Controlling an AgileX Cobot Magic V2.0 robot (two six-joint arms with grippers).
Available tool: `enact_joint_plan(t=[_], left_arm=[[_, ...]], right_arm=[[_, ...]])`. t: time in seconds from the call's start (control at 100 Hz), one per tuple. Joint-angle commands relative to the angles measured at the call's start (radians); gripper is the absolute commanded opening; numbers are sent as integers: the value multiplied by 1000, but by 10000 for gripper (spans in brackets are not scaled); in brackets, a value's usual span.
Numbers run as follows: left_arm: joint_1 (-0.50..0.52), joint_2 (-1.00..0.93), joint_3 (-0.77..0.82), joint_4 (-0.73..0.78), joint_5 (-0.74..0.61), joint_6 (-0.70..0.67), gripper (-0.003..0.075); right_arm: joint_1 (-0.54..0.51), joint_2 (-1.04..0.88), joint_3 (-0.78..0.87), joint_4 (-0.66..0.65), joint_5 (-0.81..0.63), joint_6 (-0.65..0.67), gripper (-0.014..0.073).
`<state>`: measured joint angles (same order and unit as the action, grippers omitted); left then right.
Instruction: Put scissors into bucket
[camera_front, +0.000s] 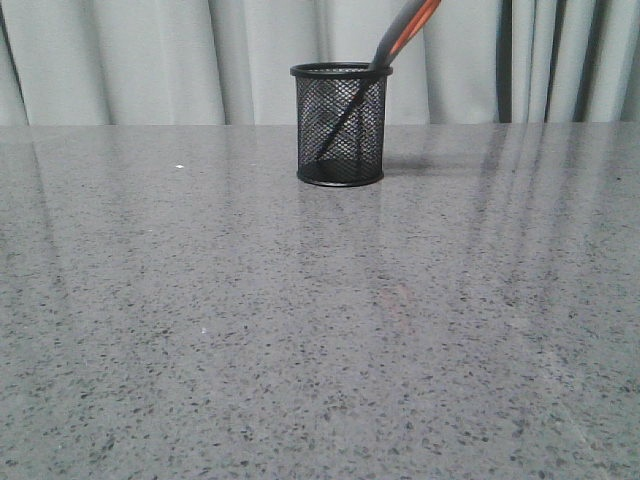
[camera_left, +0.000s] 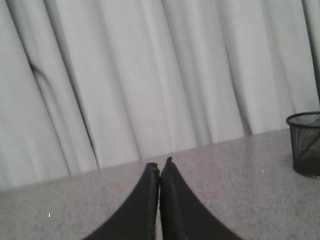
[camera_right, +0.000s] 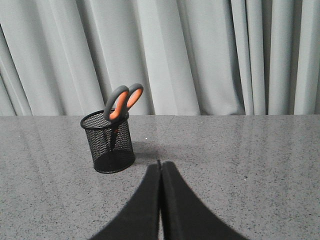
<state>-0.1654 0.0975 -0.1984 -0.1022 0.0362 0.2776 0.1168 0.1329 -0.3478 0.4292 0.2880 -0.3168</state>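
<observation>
Scissors (camera_right: 122, 101) stand blades-down inside bucket (camera_front: 340, 125), loops leaning over its rim — stiff, probably light; grip by loops. Both grippers (camera_left: 160, 167) (camera_right: 160, 167) clenched, empty, away from bucket.

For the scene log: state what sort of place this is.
Likely a staged test bench: a grey speckled stone-look tabletop, pale pleated curtains behind, and only a black wire-mesh cup holding orange-lined scissors.

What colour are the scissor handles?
Dark grey lined with orange, clearest in the right wrist view: scissors.
</observation>
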Motion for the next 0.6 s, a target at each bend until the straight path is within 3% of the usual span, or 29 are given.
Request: enact_joint_plan(t=[0.0,0.08,0.25,0.37,0.59], left_arm=[[38,4,39,79,-36,-161,-21],[56,-29,105,128,-36,-239,-21],[57,-130,226,102,-25,-248,-21],[57,-127,226,88,52,-248,-21],[57,-127,224,55,54,-248,-21]], right_arm=[[-5,9,-25,10,-71,-9,-55],[-5,9,-25,10,-71,-9,-55],[-5,9,-25,10,-71,-9,-55],[-5,12,-25,10,-71,-9,-55],[-5,12,-25,10,-71,-9,-55]])
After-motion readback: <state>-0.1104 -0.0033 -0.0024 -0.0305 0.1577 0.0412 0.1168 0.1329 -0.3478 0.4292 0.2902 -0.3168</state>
